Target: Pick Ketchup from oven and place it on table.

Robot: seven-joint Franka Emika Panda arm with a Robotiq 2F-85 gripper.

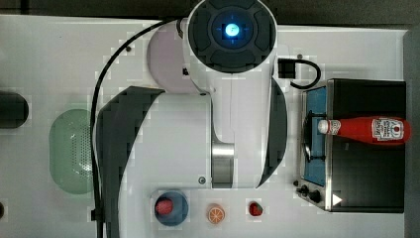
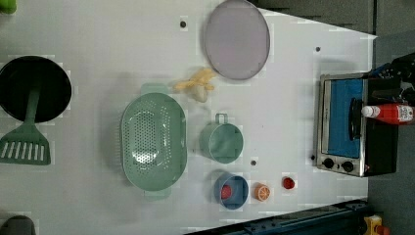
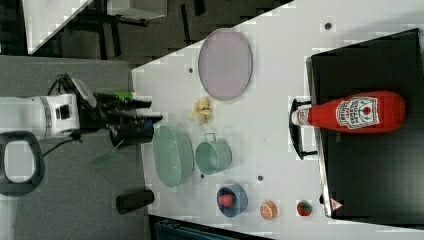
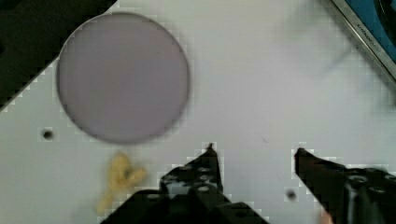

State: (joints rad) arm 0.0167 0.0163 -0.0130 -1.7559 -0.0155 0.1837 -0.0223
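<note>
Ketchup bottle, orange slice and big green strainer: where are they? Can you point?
Ketchup (image 3: pixel 357 113): right view, on its label.
Orange slice (image 2: pixel 263 191): left view, on its middle.
Green strainer (image 2: pixel 152 138): left view, on its holed bottom.

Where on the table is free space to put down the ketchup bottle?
Bare table lies between the oven and the green cup, below the lilac plate in the left view. Crowded: around the colander, blue bowl and fruits.
</note>
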